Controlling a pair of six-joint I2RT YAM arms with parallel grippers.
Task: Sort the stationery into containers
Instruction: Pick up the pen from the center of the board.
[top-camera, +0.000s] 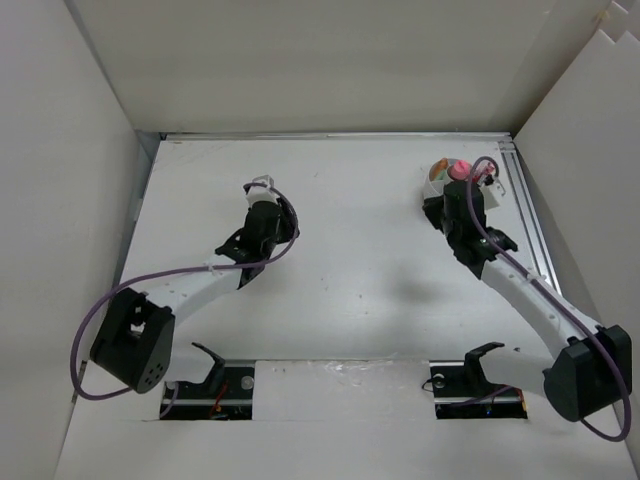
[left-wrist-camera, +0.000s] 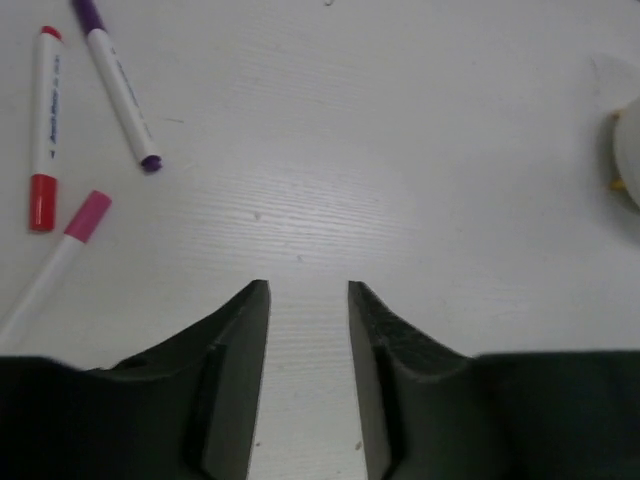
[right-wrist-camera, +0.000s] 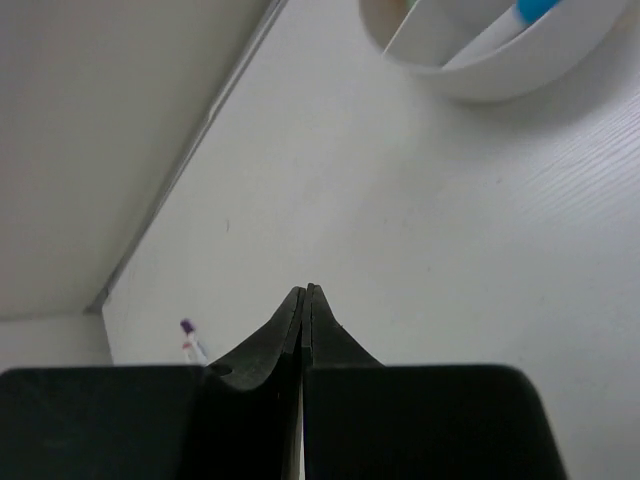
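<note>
A white table (top-camera: 380, 300) is enclosed by pale panels (top-camera: 60, 200). The right gripper (right-wrist-camera: 304, 290) is pressed together, empty. Beyond it, the divided white cup (right-wrist-camera: 500, 75) is seen holding a blue-tipped pen (right-wrist-camera: 500, 32). The left gripper (left-wrist-camera: 308, 290) is narrowly parted, with nothing between its jaws. The red marker (left-wrist-camera: 42, 130), purple marker (left-wrist-camera: 118, 85) and pink marker (left-wrist-camera: 60, 260) are laid on the table ahead of it, off to one side.

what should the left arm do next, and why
Probably move the left gripper over the pink-capped marker, the nearest one. Its jaws stand apart over bare table, holding nothing, while that marker, the red-capped marker and the purple-capped marker lie loose outside the cup.
</note>
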